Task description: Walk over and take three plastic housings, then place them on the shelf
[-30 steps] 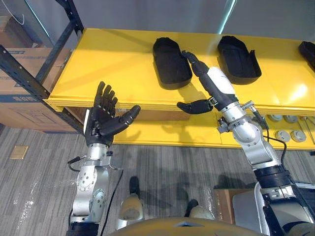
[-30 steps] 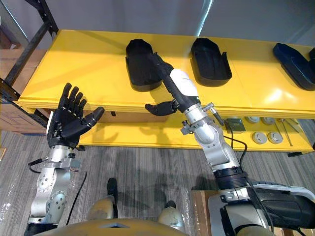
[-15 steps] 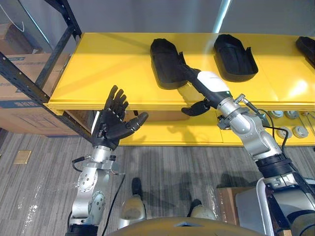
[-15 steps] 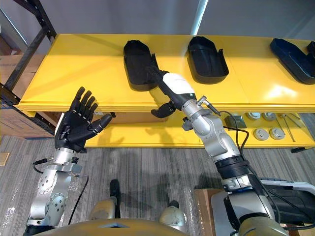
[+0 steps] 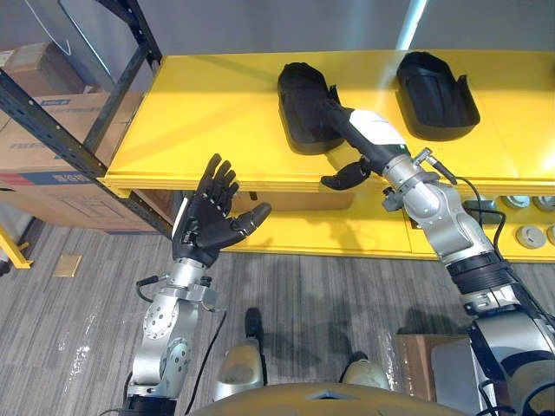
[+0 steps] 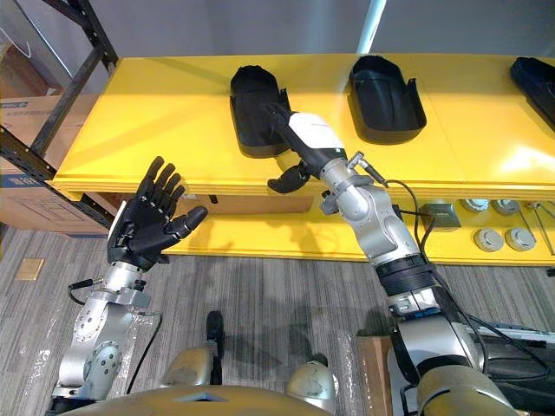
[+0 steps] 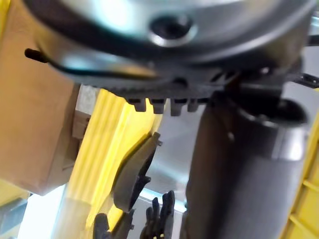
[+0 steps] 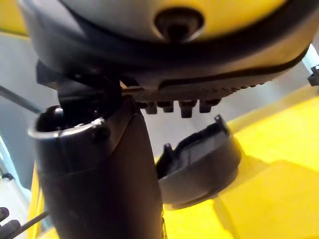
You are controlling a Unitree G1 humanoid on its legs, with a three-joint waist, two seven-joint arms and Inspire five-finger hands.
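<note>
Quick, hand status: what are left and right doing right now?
Left hand: open, fingers spread, holding nothing.
Right hand: open, straight fingers against the side of a black housing, thumb off it, no grip yet.

Left robot hand (image 5: 206, 229) raised, spread; right robot hand (image 5: 368, 135) outstretched, fingers straight.

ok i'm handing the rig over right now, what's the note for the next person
Left hand: open, raised before the yellow top's edge, holding nothing.
Right hand: open, straight fingers against the nearest housing, thumb off it.
Second housing and third housing lie further right on that top.
Done: robot stands at the housings. Left: grip, lift all three, shelve them.
</note>
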